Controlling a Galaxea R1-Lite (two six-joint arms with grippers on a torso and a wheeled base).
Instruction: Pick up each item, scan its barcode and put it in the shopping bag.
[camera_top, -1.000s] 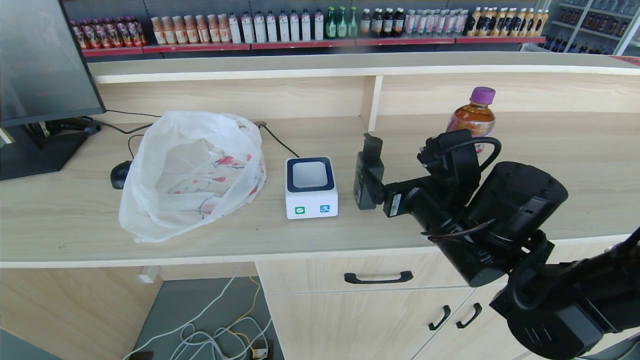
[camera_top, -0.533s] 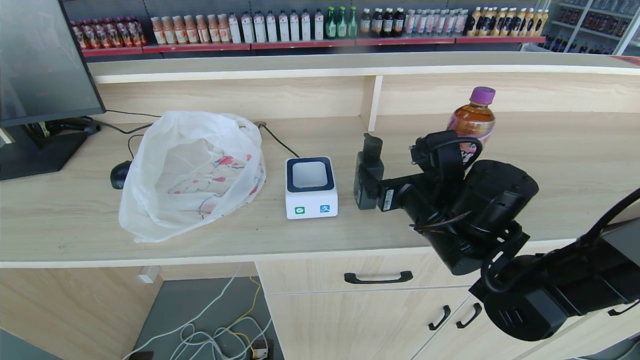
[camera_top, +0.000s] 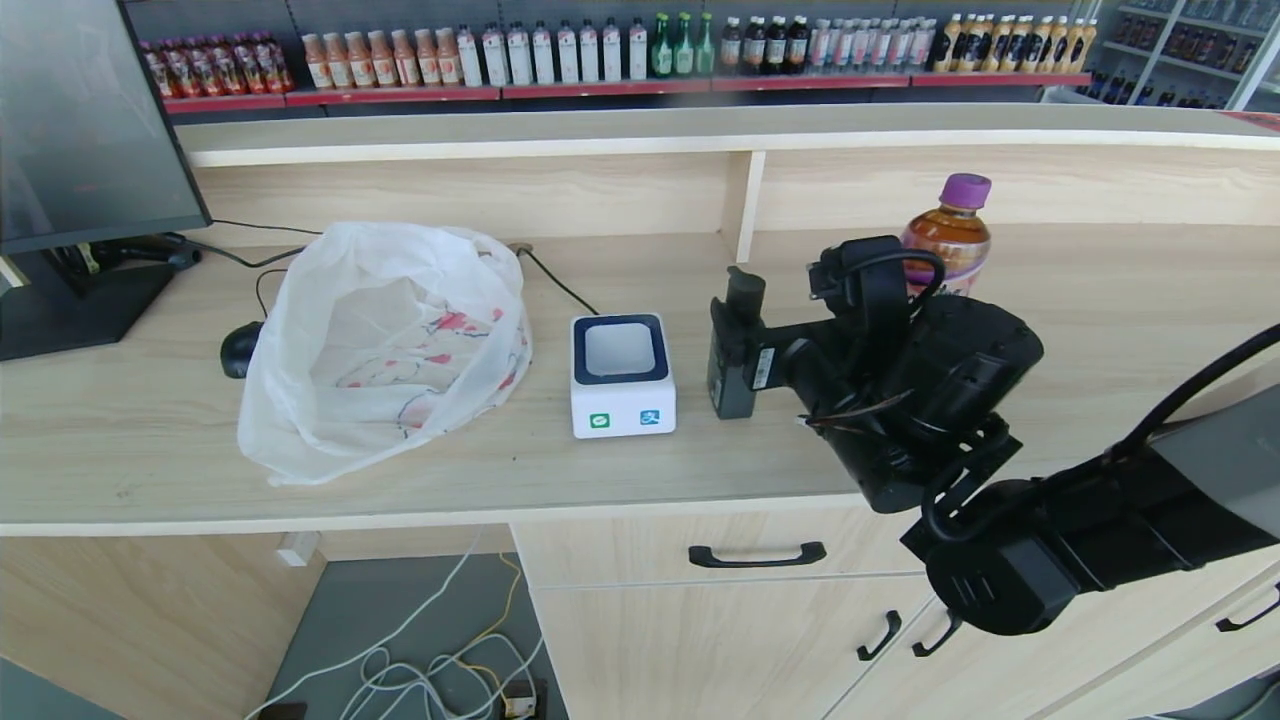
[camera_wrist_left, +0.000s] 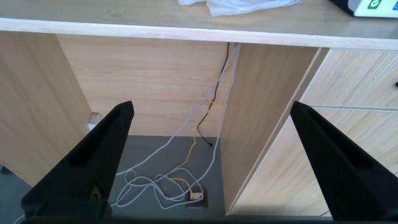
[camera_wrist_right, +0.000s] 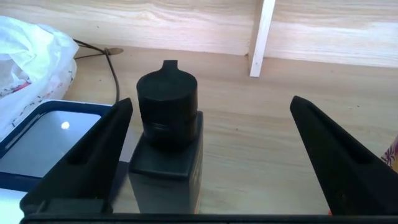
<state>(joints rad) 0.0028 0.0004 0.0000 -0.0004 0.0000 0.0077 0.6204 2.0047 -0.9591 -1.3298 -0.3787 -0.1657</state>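
The right claw (camera_wrist_right: 210, 102) is wide open and holds nothing, and the black bottle (camera_wrist_right: 168, 143) stands straight up on the surface (camera_top: 150, 420) just beside the scanner (camera_top: 622, 375), right in front of it.

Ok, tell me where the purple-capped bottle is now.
In the head view the purple-capped bottle stands upright on the counter on the robot's right, right of the wooden divider, partly hidden behind the right arm.
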